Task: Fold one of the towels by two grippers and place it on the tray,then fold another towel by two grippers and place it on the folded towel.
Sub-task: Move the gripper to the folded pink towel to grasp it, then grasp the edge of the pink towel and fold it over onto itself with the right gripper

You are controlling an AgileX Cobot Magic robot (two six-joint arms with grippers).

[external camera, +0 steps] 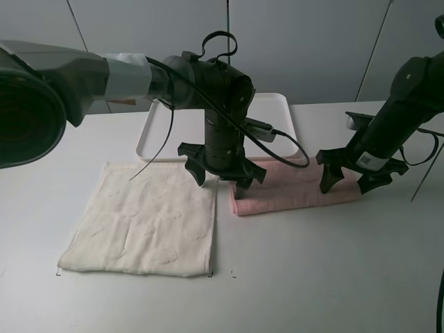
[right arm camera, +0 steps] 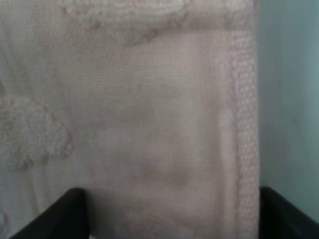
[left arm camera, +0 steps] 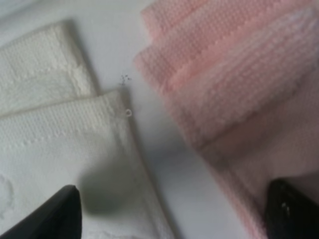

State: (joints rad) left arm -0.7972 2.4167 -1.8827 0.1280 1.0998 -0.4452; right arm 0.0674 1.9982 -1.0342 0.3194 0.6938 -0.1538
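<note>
A pink towel [external camera: 295,187], folded into a long strip, lies on the table in front of the white tray [external camera: 208,128]. A cream towel [external camera: 142,222] lies flat to its left. My left gripper [external camera: 220,177] is open, its fingers straddling the gap between the cream towel's right edge and the pink towel's left end; both towels show in the left wrist view [left arm camera: 60,149], [left arm camera: 234,84]. My right gripper [external camera: 350,182] is open over the pink towel's right end, which fills the right wrist view [right arm camera: 139,124]. Neither holds anything.
The tray stands at the back of the table, behind the left arm, with nothing in it. A cable [external camera: 263,142] hangs from the left arm over the tray's front edge. Small corner marks [external camera: 58,272] sit near the cream towel's front edge.
</note>
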